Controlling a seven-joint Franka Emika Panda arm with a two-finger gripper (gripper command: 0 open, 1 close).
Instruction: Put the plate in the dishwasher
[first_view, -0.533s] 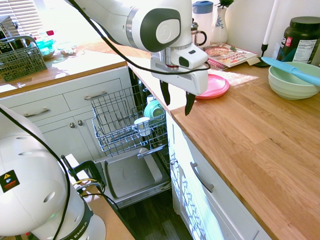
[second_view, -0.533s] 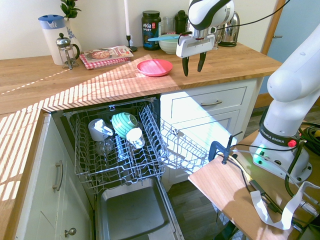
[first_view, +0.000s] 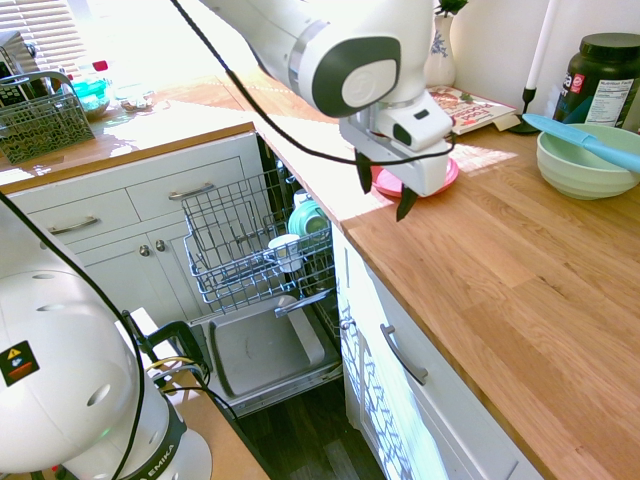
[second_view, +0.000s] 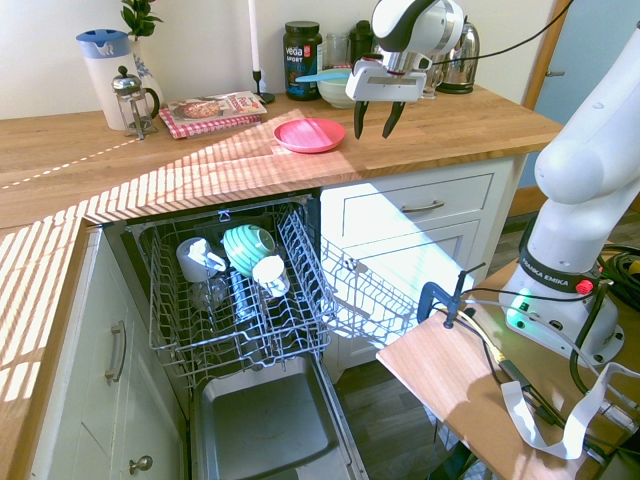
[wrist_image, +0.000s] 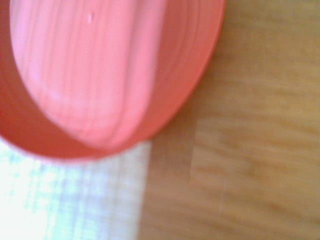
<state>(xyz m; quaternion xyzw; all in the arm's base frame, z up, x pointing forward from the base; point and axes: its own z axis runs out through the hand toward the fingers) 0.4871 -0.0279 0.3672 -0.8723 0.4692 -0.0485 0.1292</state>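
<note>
The plate (second_view: 309, 135) is lying on the counter (second_view: 440, 135) — the magazine (second_view: 215, 107) sitting to its left in the second exterior view, the bowl (second_view: 338, 90) behind it to the right. Cups (second_view: 270, 274) are standing in the dishwasher's rack (second_view: 240, 330) — below the counter.

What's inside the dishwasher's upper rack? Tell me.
In the upper rack: a teal-striped bowl, white cups and a clear glass. Whatever lies beneath them is hidden.

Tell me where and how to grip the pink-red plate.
Pinch the raised rim of the pink-red plate on the side nearest the jaws, coming from above with one finger inside, one outside; it lies flat and shallow, so the rim probably offers the best hold.
</note>
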